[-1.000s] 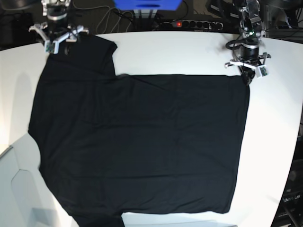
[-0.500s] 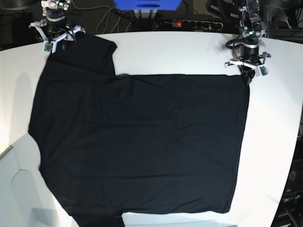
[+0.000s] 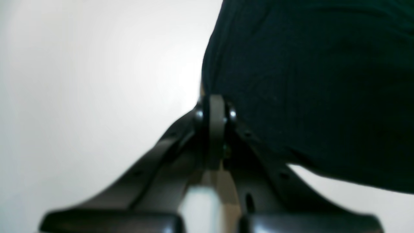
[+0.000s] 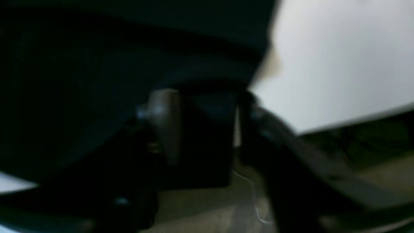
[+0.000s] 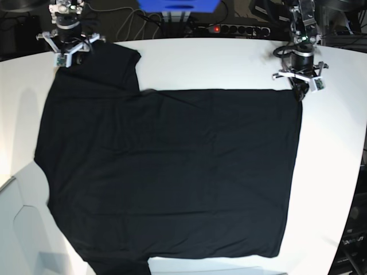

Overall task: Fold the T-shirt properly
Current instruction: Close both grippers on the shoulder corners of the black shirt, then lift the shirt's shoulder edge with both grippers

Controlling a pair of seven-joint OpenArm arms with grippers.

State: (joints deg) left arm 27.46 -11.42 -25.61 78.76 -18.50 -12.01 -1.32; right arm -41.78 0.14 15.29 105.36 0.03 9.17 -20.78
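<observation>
T-shirt (image 5: 172,172) cloth, plain black, is lying spread flat across the white bench (image 5: 206,63), covering most of its middle. In the base view one sleeve is reaching toward the far left corner, and the straight hem edge is running down the right side, ending in a square corner near the front. The far edge of the body is lying straight between the two arms, with a bare strip of bench behind it. Bare bench is also showing along the right side past the hem, at the far left, and in a narrow band at the front right. At the lower left the cloth is running to the bench's front edge and out of the picture.

The left gripper (image 5: 300,94) is standing at the far right corner of the shirt, its jaws pressed together; in the left wrist view (image 3: 213,110) the cloth's edge is curving right up to the tips, though whether any cloth is pinched between them is hard to tell. White bench is lying open on the other side of the jaws.

The right gripper (image 5: 69,56) is standing over the tip of the far left sleeve. In the blurred right wrist view (image 4: 200,110) its jaws are standing partly apart with black cloth between and behind them; whether they are gripping it cannot be told.
</observation>
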